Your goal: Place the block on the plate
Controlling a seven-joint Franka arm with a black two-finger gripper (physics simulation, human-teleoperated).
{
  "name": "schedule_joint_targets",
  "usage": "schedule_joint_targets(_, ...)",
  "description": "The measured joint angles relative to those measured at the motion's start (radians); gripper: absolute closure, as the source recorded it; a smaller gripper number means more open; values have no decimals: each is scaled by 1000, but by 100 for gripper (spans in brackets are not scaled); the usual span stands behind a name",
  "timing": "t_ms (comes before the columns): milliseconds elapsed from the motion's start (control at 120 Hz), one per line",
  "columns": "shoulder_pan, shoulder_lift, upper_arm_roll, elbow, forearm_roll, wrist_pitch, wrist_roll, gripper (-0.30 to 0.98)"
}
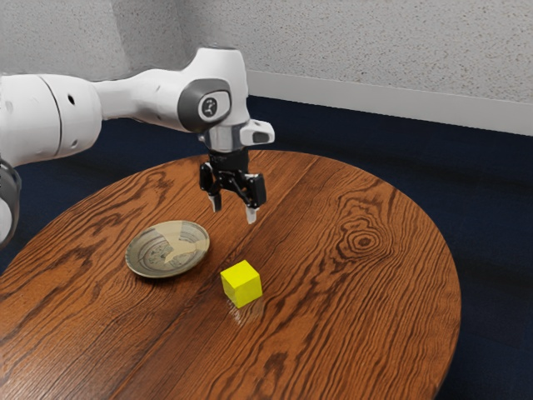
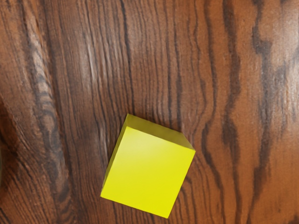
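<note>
Container: shallow, round, grey-beige ceramic plate with a dark pattern on its inner face and a paler, straw-coloured patch. Lies flat on the table, lower than the fingers and toward the exterior view's left of them. Inner face exposed to view.

Block: bright yellow cube, smooth-faced. Rests on the wood below the fingers, apart from both fingertips. Located outside the plate, near its rim, with a strip of table between the two.

Gripper: black two-finger gripper with pale fingertips, pointing down above the table. Fingers spread, open gap between the tips, grip unloaded.

Surroundings: round brown wooden table with dark grain extends under the fingers and past them on all sides. White jointed arm comes in above the fingers from the exterior view's left. Behind the fingers, beyond the table: dark blue floor, white baseboard, speckled light-grey wall.

View comparison: exterior view gives the finger spacing and the plate's position. Wrist view, from above, gives the cube's full top face and a darker side face, its edges running aslant to the wood grain. Exact sideways offset of cube from fingertips: cannot tell.
</note>
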Motion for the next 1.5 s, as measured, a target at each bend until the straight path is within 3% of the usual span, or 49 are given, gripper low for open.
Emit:
schedule_joint_targets(325, -4, 6, -11, -160, -16, 179, 34, 0)
schedule_joint_targets(758, -3, 8, -10, -263, -4, 328, 102, 0)
schedule_joint_targets(1500, -2, 125, -6, -268, -6, 420, 158, 0)
